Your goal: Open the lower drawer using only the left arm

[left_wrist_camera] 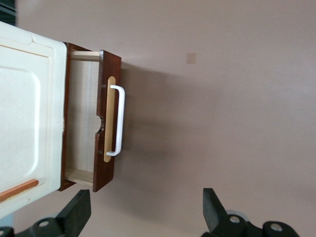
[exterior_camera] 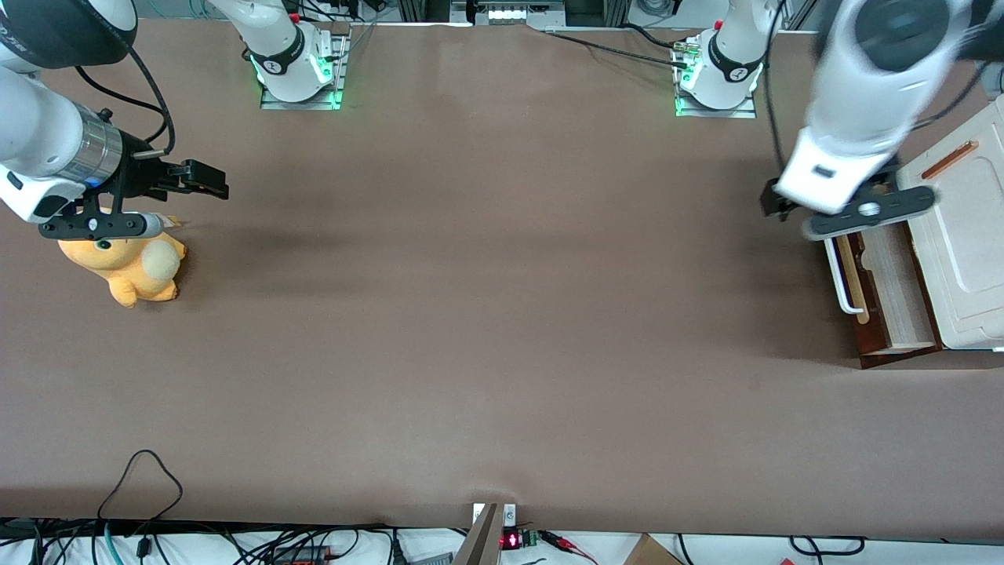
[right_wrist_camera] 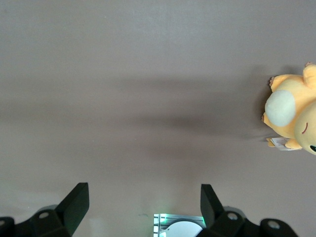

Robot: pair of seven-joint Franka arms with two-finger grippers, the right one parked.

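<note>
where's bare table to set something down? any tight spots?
Bare brown table runs from the plush toy to the lower drawer, pulled out of the cabinet. Crowded only there: the left arm's gripper, open, hovers in front of the white handle.

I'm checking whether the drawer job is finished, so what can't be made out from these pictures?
- Lower drawer: front view, the end farther from the camera is covered by the left arm.
- Drawer's deeper inside: left wrist view, hidden under the cabinet top.
- Tool: open, above the table, touching nothing; its fingers are barely visible in front view.
</note>
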